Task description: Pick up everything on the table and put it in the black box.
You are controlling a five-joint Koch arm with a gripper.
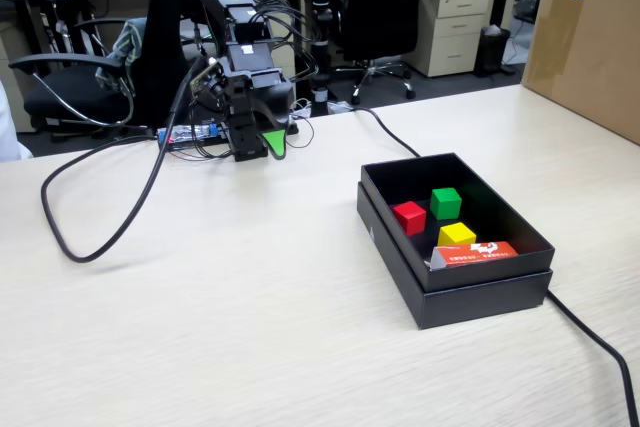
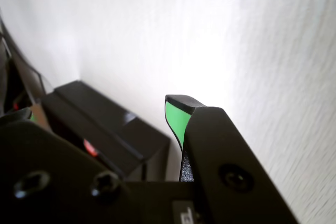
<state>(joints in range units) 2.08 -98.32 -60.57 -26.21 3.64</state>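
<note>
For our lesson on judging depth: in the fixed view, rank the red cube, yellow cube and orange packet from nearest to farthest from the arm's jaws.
Jaws' gripper sits left of the black box.
1. Red cube: box's left side.
2. Yellow cube: middle, further right.
3. Orange packet: front right wall.

A green-faced claw (image 2: 181,109) fills the foreground above the pale, brightly lit table (image 2: 252,40); behind it stands the black box (image 2: 105,124), a glimpse of red at its wall.
</note>
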